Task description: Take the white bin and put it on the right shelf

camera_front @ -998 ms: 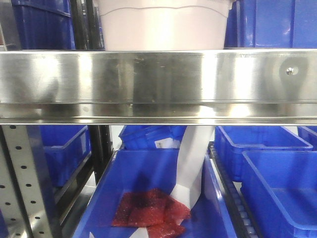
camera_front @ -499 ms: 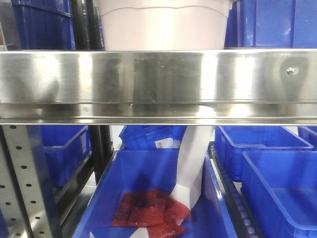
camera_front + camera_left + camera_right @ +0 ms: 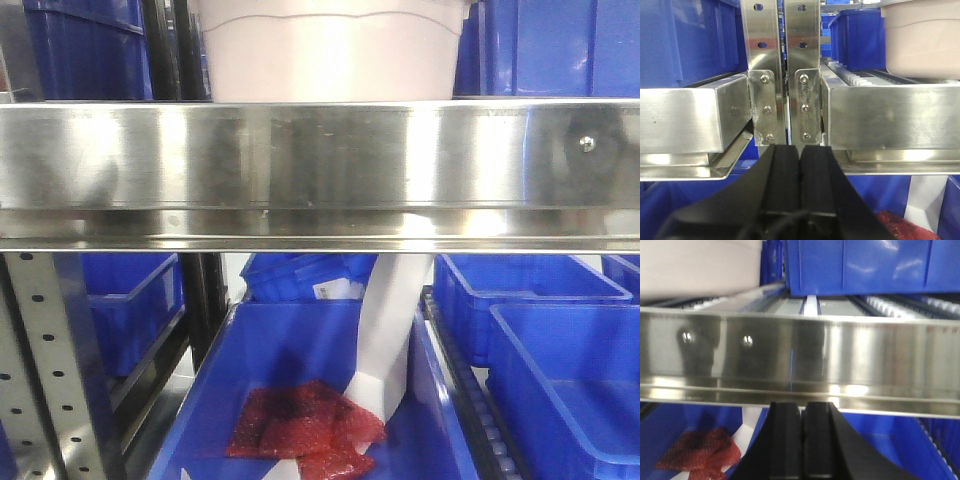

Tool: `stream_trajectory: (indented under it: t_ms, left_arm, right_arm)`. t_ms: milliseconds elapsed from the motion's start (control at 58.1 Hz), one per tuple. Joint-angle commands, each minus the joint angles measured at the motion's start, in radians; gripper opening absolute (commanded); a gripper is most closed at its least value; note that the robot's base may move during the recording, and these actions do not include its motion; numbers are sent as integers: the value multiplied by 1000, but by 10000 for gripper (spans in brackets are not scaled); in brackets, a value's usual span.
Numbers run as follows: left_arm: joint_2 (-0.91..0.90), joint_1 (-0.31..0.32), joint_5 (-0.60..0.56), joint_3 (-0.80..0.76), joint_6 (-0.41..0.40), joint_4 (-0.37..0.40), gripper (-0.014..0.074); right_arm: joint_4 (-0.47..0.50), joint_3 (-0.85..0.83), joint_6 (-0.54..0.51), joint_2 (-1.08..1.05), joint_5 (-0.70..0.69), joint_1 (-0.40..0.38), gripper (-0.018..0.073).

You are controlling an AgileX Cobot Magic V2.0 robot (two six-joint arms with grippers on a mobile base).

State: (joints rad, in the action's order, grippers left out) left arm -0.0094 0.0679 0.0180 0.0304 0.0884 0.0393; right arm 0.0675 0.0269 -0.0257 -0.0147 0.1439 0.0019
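White bin (image 3: 330,50) stood on the upper level of the right shelf (image 3: 320,165), directly behind the broad steel front rail, with blue bins (image 3: 560,45) to either side. Only its lower wall and wavy moulded ridge were in the front view; the lid was out of frame. Judged from these views, the tote was rigid moulded plastic with a smooth, somewhat slippery wall. Its weight could not be judged, as the contents were hidden. Given its width, a hold with both arms on opposite walls or under the rim appeared the sound option.

Left gripper (image 3: 800,155) sat below the rail at the perforated uprights (image 3: 785,50), jaws pressed together and holding nothing. Right gripper (image 3: 802,412) sat below the rail further right, jaws likewise together and empty. Neither touched the bin.

A white label (image 3: 335,289) showed on a lower blue bin; its writing was too small to read. No brand marks were legible elsewhere.
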Motion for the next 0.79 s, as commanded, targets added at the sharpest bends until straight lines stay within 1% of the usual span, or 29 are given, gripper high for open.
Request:
stream_trajectory:
  t_ms: [0, 206, 327, 774]
  left_arm:
    - [-10, 1, -94, 14, -6, 9, -128]
    - [-10, 1, -94, 14, -6, 9, -128]
    - [-10, 1, -94, 14, -6, 9, -128]
    - [-10, 1, -94, 14, -6, 9, -128]
  right_arm:
    - [-4, -13, 7, -16, -101, 1, 74]
    - [-3, -13, 7, -16, -137, 1, 74]
    - [-3, -13, 7, -15, -191, 1, 74]
    - [-3, -13, 7, -15, -193, 1, 74]
